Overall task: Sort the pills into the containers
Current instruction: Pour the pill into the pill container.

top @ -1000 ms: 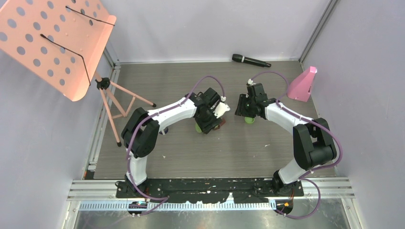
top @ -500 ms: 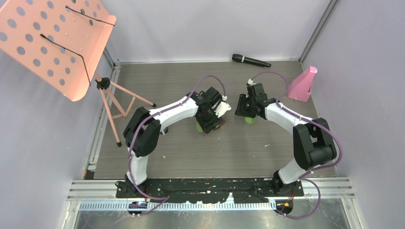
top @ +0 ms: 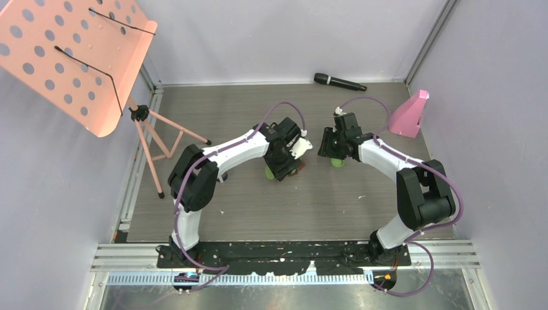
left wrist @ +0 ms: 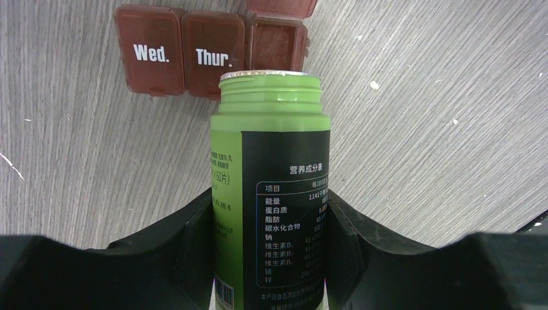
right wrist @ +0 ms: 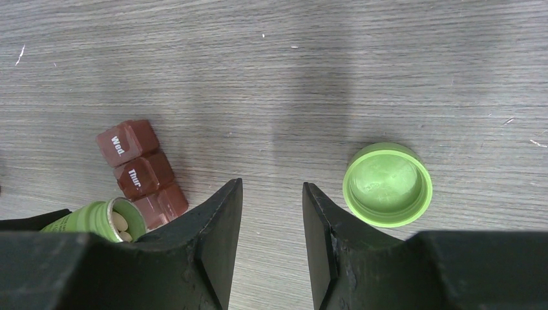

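Observation:
My left gripper (left wrist: 270,197) is shut on a light-green pill bottle (left wrist: 270,161) with a dark label. The bottle is uncapped, and its mouth points at a brown weekly pill case (left wrist: 181,55) marked "Wed." and "Thur.". The compartment (left wrist: 274,48) beside "Thur." has its lid flipped up. In the right wrist view, pale pills (right wrist: 121,223) show inside the bottle (right wrist: 97,216) next to the case (right wrist: 139,168). My right gripper (right wrist: 271,187) hangs open above bare table, holding nothing. The bottle's green cap (right wrist: 388,184) lies upside down just to its right.
A black microphone (top: 339,82) lies at the back of the table. A pink wedge-shaped object (top: 409,115) stands at the right wall. A pink perforated music stand (top: 71,58) with tripod legs (top: 158,145) occupies the left side.
The left arm's elbow has crept slightly to the right. Both grippers and the bottle stay about where they were.

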`<state>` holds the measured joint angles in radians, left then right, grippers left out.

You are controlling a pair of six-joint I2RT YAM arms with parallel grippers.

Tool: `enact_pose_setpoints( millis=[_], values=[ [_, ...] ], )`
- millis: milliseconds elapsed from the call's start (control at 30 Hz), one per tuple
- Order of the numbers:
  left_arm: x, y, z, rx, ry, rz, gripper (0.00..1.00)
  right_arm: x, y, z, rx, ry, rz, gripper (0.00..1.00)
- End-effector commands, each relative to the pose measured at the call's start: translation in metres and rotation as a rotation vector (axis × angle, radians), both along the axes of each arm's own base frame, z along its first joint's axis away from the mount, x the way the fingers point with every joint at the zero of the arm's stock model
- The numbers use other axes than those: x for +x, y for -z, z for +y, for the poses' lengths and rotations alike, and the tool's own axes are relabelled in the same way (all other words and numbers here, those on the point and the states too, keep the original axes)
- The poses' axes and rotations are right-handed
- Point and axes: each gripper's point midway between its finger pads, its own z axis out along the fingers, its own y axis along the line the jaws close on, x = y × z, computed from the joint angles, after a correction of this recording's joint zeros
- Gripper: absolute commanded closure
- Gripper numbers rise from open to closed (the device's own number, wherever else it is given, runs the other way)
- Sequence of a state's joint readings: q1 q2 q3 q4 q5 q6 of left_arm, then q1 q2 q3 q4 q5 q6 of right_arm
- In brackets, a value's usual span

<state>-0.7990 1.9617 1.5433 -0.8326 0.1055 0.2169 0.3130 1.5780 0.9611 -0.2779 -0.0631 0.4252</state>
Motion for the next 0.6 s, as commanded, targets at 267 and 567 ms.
enact_pose_setpoints(
  millis=[267,567],
  values=[
    [0.0014,-0.0090,-0.0108,-0.002,0.006,0.013,1.00,0.0047,-0.0022,0.0018,0.013,0.011,-0.015,0.54],
    [0.0024,-0.0077,-0.0103,0.009,0.001,0.017,1.00,0.0042,-0.0012,0.0017,0.012,0.010,-0.012,0.54]
  ],
)
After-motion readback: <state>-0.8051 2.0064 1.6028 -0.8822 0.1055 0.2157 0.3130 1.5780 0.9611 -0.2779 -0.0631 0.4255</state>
